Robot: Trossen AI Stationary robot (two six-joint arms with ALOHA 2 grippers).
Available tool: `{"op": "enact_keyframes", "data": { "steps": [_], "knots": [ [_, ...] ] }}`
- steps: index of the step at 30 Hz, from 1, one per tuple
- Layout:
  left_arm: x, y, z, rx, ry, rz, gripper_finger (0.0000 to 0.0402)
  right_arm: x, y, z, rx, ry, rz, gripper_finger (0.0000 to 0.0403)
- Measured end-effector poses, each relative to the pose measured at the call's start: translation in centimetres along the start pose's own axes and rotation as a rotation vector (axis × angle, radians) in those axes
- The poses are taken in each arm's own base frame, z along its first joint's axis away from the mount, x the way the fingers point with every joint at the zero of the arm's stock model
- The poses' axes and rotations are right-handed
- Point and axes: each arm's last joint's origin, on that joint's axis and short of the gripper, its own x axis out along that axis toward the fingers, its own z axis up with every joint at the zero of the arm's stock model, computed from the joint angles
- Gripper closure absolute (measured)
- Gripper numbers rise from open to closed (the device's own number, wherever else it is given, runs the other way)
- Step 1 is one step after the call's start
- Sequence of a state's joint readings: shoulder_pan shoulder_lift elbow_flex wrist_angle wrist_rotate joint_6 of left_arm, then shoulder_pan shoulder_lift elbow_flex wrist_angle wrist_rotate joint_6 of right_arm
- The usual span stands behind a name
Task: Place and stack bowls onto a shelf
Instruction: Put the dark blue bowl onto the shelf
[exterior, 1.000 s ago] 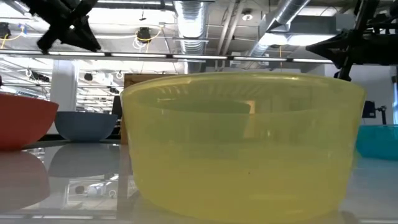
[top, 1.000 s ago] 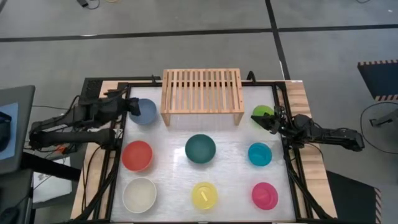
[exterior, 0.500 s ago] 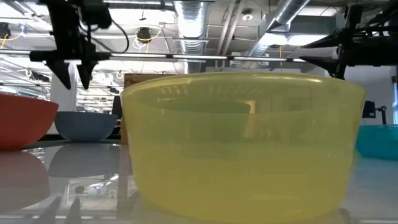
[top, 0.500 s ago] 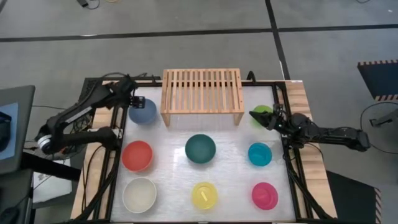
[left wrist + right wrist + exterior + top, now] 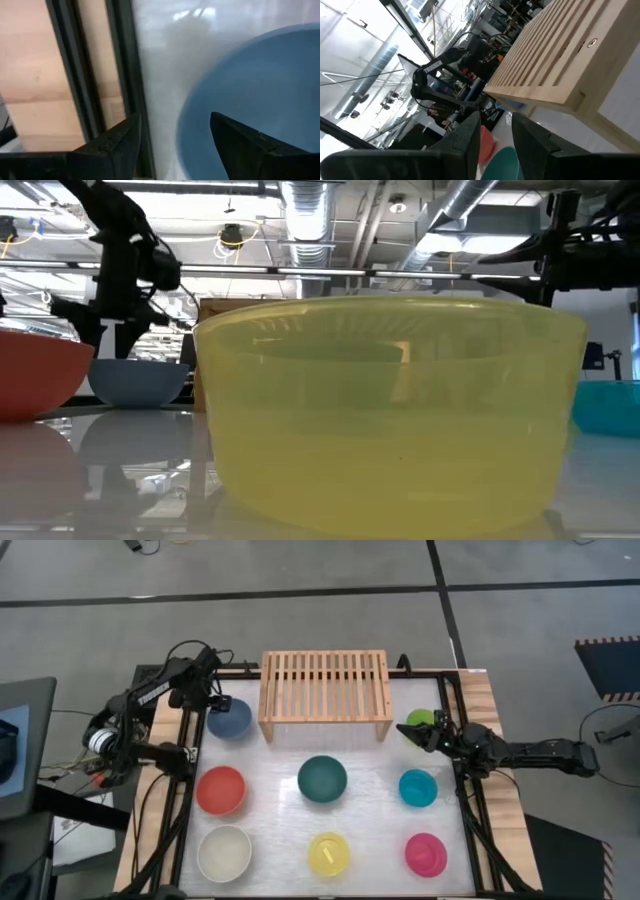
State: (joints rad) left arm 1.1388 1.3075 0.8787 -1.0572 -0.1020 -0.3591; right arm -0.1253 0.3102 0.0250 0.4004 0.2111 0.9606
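Observation:
The light-wood shelf (image 5: pixel 325 690) stands at the table's far middle. Left of it the slate blue bowl (image 5: pixel 234 721) rests on its base on the white table. My left gripper (image 5: pixel 212 702) points down, open, astride the bowl's left rim (image 5: pixel 186 125), one finger outside and one inside; I see no touch. The lime green bowl (image 5: pixel 424 717) sits right of the shelf. My right gripper (image 5: pixel 413 730) hovers at its near-left edge, open a little, nothing between the fingers (image 5: pixel 470 142).
On the table lie the red (image 5: pixel 221 790), dark teal (image 5: pixel 322 780), cyan (image 5: pixel 417 787), cream white (image 5: pixel 224 853), yellow (image 5: pixel 329 853) and magenta (image 5: pixel 425 854) bowls. A black frame rail (image 5: pixel 117 75) runs close beside my left gripper. The yellow bowl (image 5: pixel 390 420) blocks most of the low view.
My left gripper has tipped from slanting to pointing straight down and come down onto the slate blue bowl's left rim, while its arm's elbow has risen. My right gripper has edged toward the table's left by the lime green bowl. No bowl has moved.

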Motion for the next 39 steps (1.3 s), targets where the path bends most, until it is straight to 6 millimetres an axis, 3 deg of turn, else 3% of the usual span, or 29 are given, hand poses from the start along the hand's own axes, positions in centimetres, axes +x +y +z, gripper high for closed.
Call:
{"op": "enact_keyframes", "data": {
  "steps": [4, 14, 21, 27, 31, 36, 39],
  "knots": [
    [0.8, -0.1, 0.2, 0.007, 0.044, 0.033, 0.0219, 0.1, -0.2, -0.1, -0.004, -0.006, -0.025, 0.0264],
    [1.4, -0.2, 0.3, 0.021, 0.081, 0.066, 0.0383, 0.3, -0.5, -0.3, -0.012, -0.009, -0.066, 0.0264],
    [0.6, 0.1, -0.1, 0.1, 0.106, 0.069, 0.0398, 0.3, -0.4, -0.2, -0.012, -0.023, -0.067, 0.0265],
    [-4.5, 0.8, -0.4, 0.077, -0.054, 0.04, 0.0401, 0.3, -0.4, -0.2, 0.0, -0.019, -0.065, 0.0265],
    [-9.2, 1.7, -1.1, 0.056, -0.189, 0.044, 0.0401, 0.3, -0.4, -0.2, 0.001, -0.02, -0.066, 0.0265],
    [-15.2, 2.2, -1.6, -0.028, -0.415, -0.108, 0.0401, 0.3, -0.4, -0.2, 0.0, -0.019, -0.066, 0.0265],
    [-16.4, 2.2, -1.9, -0.072, -0.434, -0.221, 0.0401, 0.3, -0.4, -0.2, 0.0, -0.019, -0.067, 0.0265]
  ]
}}
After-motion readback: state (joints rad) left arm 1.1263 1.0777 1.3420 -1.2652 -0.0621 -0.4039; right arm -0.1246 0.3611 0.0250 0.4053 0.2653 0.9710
